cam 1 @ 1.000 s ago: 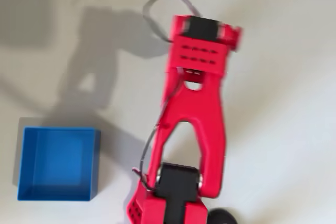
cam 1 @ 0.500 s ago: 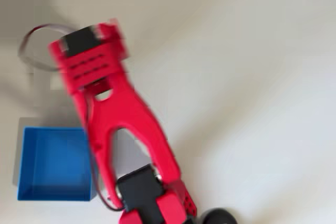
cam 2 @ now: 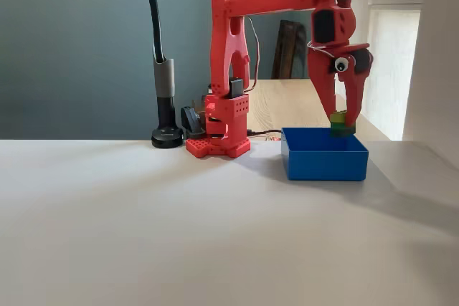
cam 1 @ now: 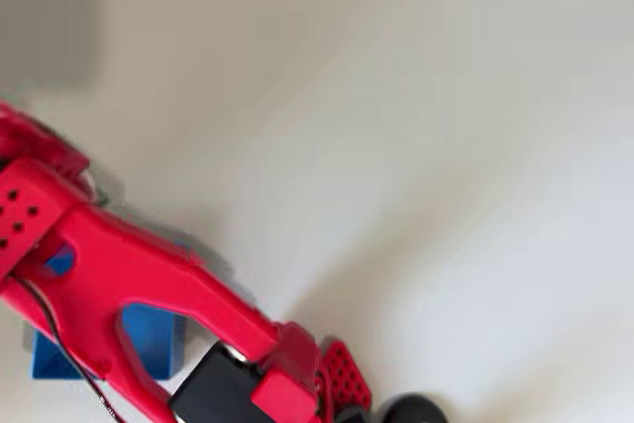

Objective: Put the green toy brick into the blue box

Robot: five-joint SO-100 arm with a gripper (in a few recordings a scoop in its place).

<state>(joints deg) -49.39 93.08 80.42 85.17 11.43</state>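
Note:
In the fixed view my red gripper hangs point-down over the right part of the blue box. It is shut on the green toy brick, which sits between the fingertips just above the box's rim. In the overhead view the red arm reaches across to the left and covers most of the blue box; there the brick and the fingertips are hidden under the arm.
The arm's red base stands behind and left of the box. A black lamp stand with a tall stalk is beside the base. White tabletop stretches wide in front.
The arm has swung left across the overhead view, from the middle of the table to above the blue box, now covering most of it.

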